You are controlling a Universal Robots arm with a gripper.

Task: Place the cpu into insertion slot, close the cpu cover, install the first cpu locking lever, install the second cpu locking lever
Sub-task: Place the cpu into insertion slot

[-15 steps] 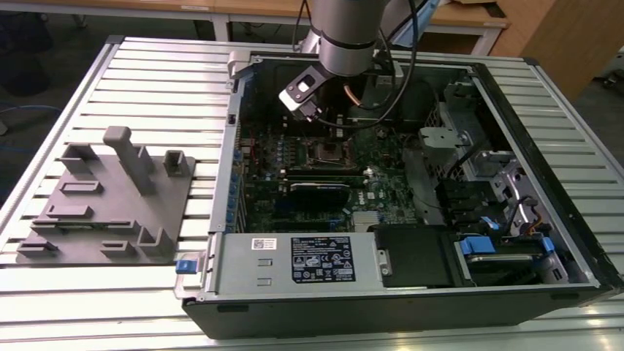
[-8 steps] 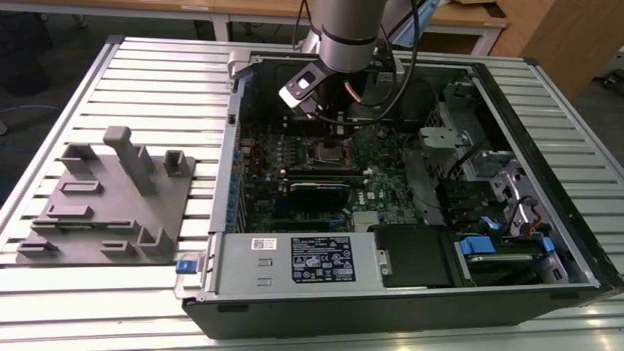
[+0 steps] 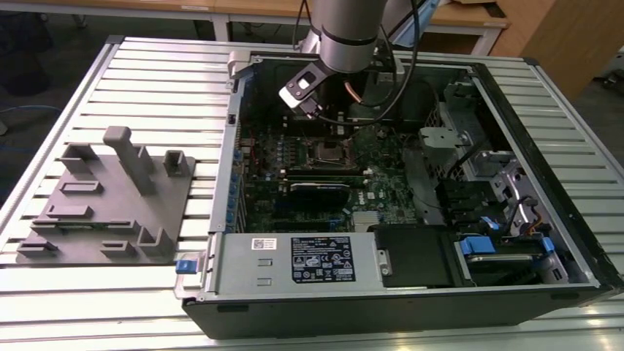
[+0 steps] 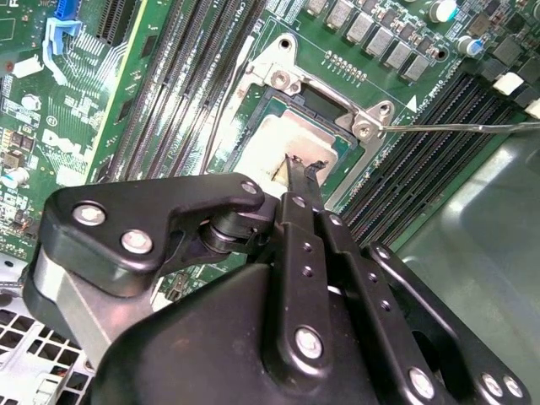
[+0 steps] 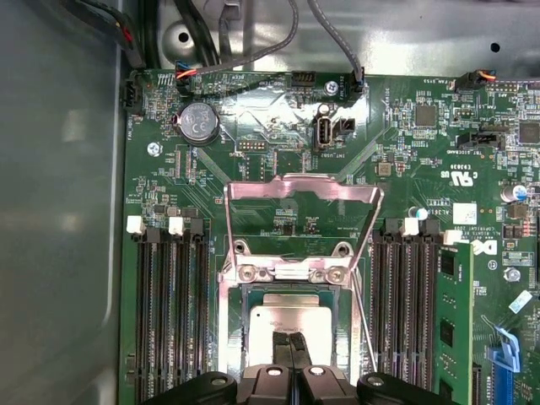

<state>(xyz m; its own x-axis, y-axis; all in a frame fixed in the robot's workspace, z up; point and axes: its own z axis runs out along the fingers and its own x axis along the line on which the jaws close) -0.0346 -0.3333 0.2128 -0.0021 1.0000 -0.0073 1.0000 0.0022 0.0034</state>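
Observation:
The cpu [image 5: 291, 319], a flat silver square, lies in the insertion slot [image 5: 334, 327], the silver-rimmed socket in the middle of the green board [image 3: 329, 152]. In the second wrist view the cpu [image 4: 274, 143] shows just past the black fingertips. My gripper [image 5: 292, 344] hangs right over the chip's top with its two fingers pressed together, shut; their tips [image 4: 304, 169] sit at the chip's surface. The cpu cover [image 5: 304, 191], a thin silver frame, stands swung open on its hinge beyond the socket. A thin lever rod [image 4: 472, 127] sticks out sideways, unlatched.
Long black memory slots [image 5: 169, 321] flank the socket on both sides, and a green card [image 5: 456, 329] stands beside them. The case wall [image 5: 59, 211] and cables [image 5: 253, 51] are close by. A grey fixture plate [image 3: 107, 197] lies on the table at the exterior view's left.

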